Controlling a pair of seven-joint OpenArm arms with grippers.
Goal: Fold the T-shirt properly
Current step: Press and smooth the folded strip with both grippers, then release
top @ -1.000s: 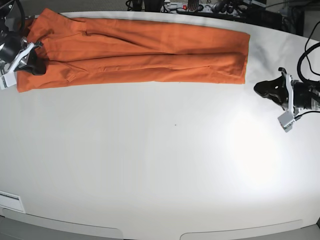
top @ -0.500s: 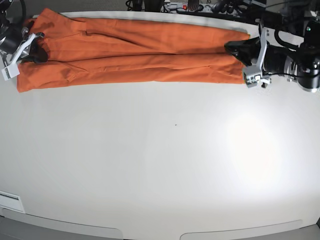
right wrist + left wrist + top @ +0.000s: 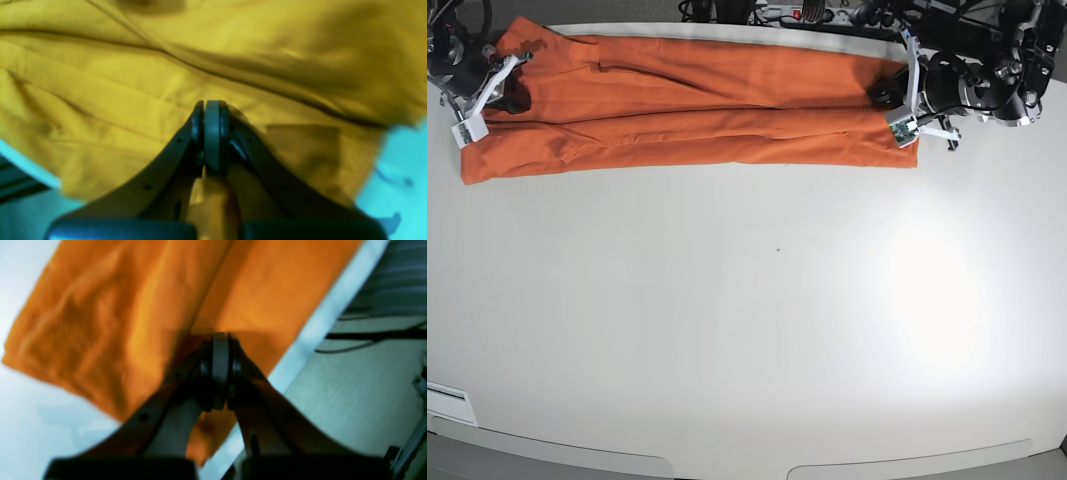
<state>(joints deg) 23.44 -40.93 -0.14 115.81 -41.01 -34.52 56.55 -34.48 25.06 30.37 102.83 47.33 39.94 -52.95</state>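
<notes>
The orange T-shirt (image 3: 697, 110) lies folded lengthwise into a long flat band along the table's far edge. My left gripper (image 3: 877, 96) is over the band's right end; in the left wrist view its tips (image 3: 220, 340) are pressed together above the fabric (image 3: 116, 323), close to the table edge. My right gripper (image 3: 515, 98) is over the band's left end; in the right wrist view its tips (image 3: 211, 106) are shut together above the creased fabric (image 3: 133, 83). I see no cloth pinched between either pair of fingers.
The white table (image 3: 777, 300) stretches wide in front of the shirt. Its far edge (image 3: 317, 326) runs just behind the shirt, with floor and cables (image 3: 367, 336) beyond. Cables and equipment (image 3: 807, 12) sit behind the table.
My left arm has swung from the table's right side up onto the shirt's right end. My right gripper has shifted slightly up and right over the left end. The shirt has not moved.
</notes>
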